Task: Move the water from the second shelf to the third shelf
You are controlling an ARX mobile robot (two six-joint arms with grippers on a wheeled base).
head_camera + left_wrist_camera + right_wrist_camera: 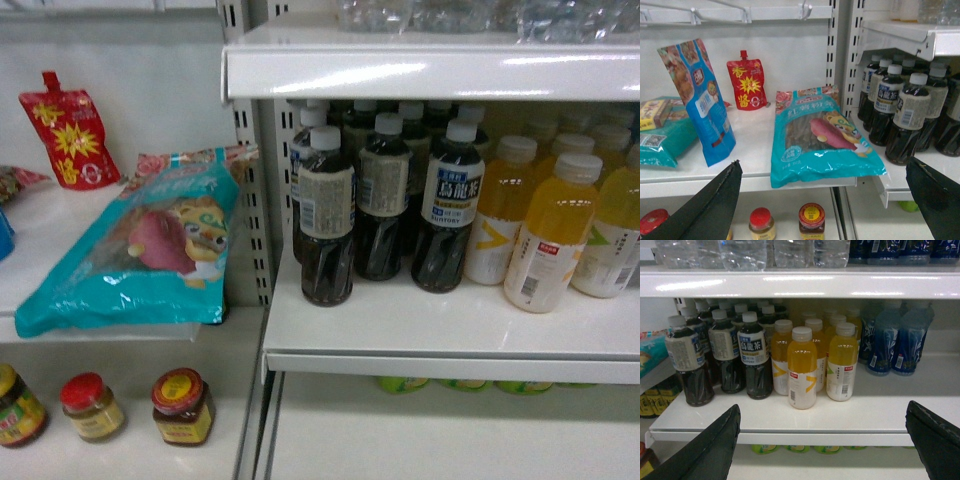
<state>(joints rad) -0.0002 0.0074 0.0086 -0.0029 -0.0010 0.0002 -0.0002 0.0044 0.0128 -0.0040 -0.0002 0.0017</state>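
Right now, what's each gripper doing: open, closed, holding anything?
Left gripper: open, fingers spread wide, holding nothing.
Right gripper: open, fingers spread wide, holding nothing.

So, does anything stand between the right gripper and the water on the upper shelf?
Yes. The open fingers sit low, facing the yellow drink bottles on the lower shelf. The clear water bottles stand above, behind the upper shelf's front edge. Their labels are out of frame.
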